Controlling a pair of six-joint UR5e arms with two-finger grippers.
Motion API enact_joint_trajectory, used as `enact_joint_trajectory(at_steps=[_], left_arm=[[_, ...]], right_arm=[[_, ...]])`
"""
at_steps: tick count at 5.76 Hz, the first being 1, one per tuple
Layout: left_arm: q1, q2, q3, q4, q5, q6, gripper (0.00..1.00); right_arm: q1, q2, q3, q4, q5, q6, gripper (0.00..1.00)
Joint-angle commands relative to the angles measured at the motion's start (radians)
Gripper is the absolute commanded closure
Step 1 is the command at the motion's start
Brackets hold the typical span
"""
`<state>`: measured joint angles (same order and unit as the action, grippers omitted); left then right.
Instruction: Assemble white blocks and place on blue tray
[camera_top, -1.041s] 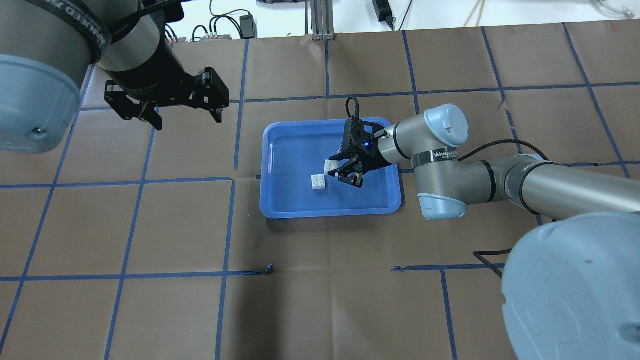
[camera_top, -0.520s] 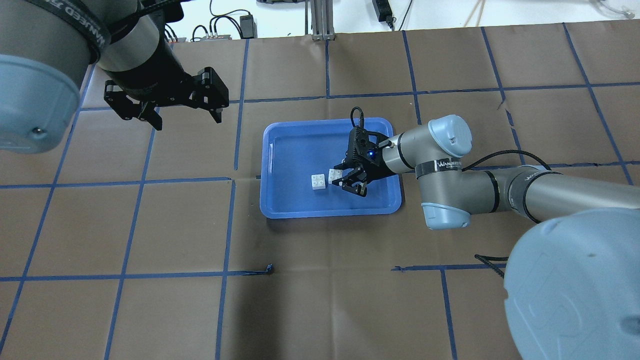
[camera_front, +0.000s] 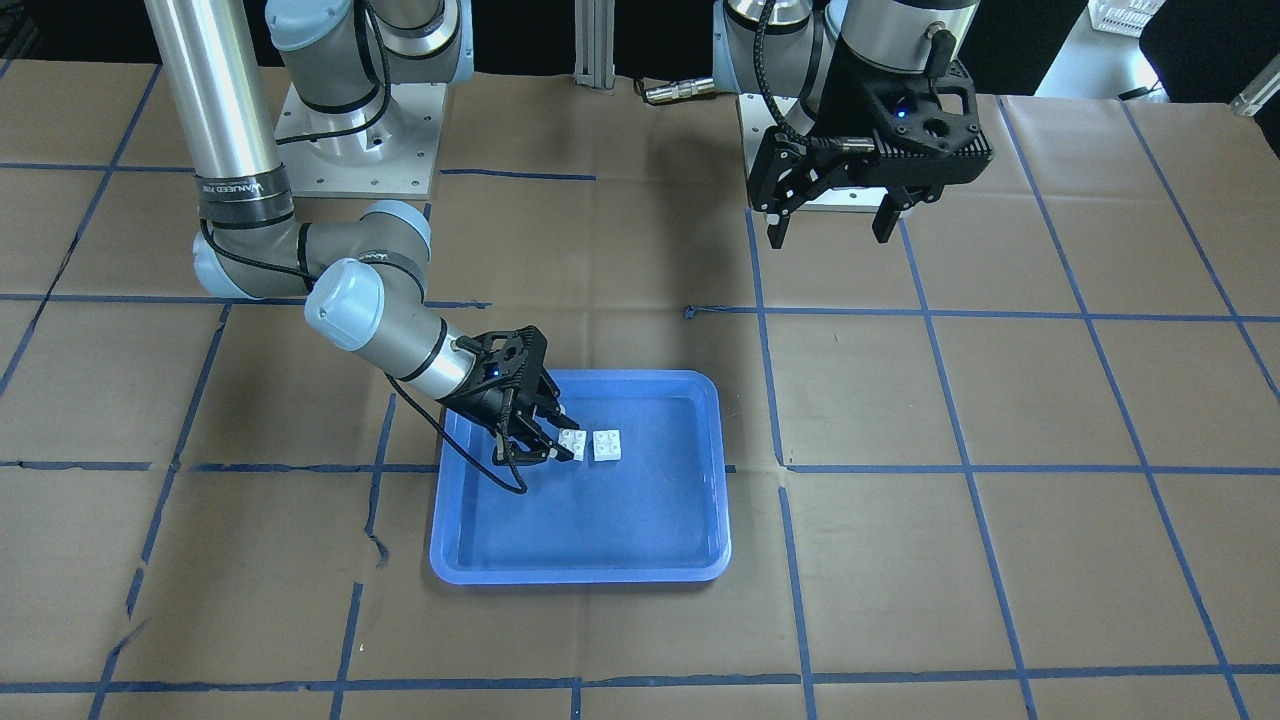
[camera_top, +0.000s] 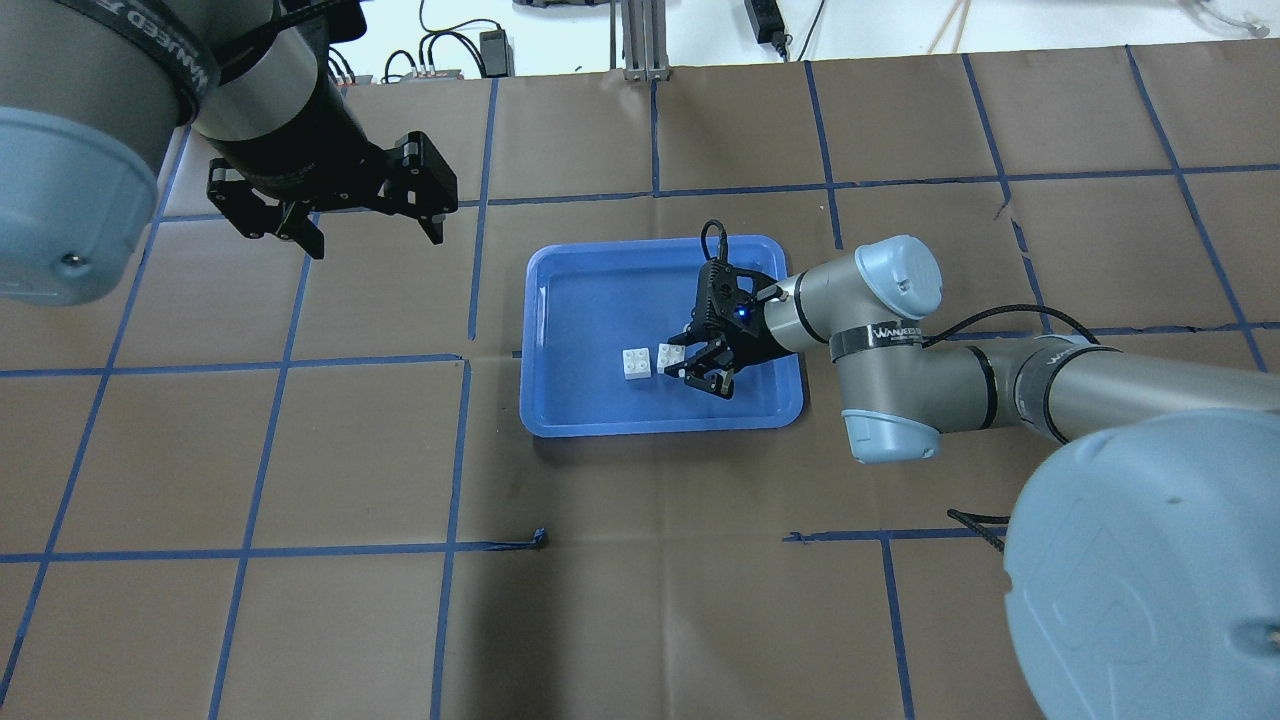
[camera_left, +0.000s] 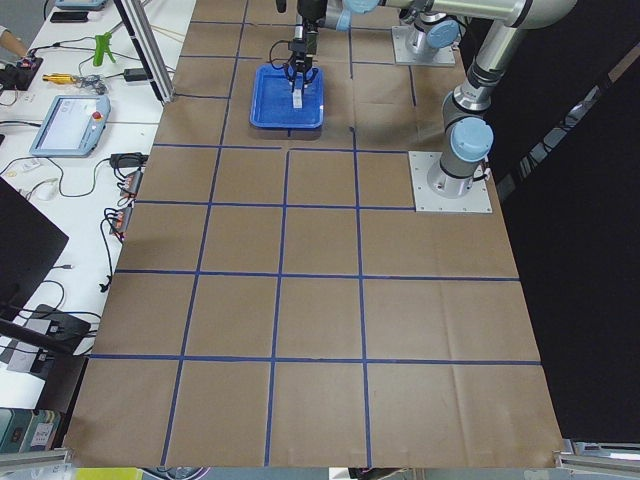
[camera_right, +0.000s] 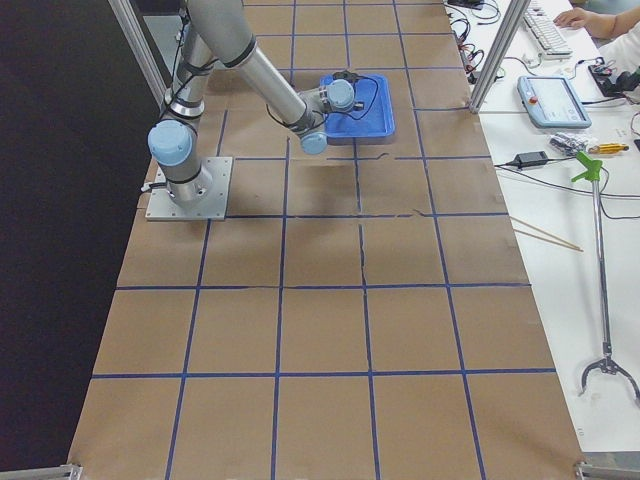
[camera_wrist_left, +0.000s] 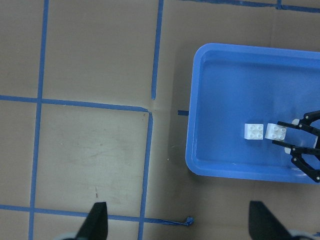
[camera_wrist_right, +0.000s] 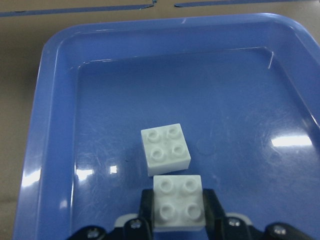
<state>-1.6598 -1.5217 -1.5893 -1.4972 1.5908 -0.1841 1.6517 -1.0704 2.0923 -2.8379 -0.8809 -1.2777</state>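
Note:
The blue tray (camera_top: 660, 428) lies mid-table; it also shows in the front view (camera_front: 580, 575). Two white blocks are inside it. One block (camera_top: 636, 364) (camera_front: 606, 445) (camera_wrist_right: 165, 149) lies free on the tray floor, studs up. My right gripper (camera_top: 690, 365) (camera_front: 548, 440) is shut on the other block (camera_top: 670, 354) (camera_front: 573, 443) (camera_wrist_right: 178, 201), held low right beside the free one. My left gripper (camera_top: 375, 240) (camera_front: 830, 238) is open and empty, hovering high over the paper well to the tray's left.
Brown paper with a blue tape grid (camera_top: 470, 360) covers the table. The arms' base plates (camera_front: 350, 150) stand at the robot's side. A side bench holds a tablet (camera_left: 70, 125) and cables.
My right gripper carried its white block toward the robot and slightly lower, bringing it right beside the free block. The free block and left arm stayed still.

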Motion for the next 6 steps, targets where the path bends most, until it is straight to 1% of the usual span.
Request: enact_joint_trajectory(at_steps=[1, 6], left_arm=[[0.000, 0.002, 0.000, 0.000, 0.000, 0.000, 0.01], [0.003, 0.002, 0.003, 0.002, 0.000, -0.002, 0.01]], right_arm=[[0.003, 0.006, 0.000, 0.000, 0.000, 0.000, 0.77], [0.010, 0.017, -0.006, -0.018, 0.010, -0.018, 0.77]])
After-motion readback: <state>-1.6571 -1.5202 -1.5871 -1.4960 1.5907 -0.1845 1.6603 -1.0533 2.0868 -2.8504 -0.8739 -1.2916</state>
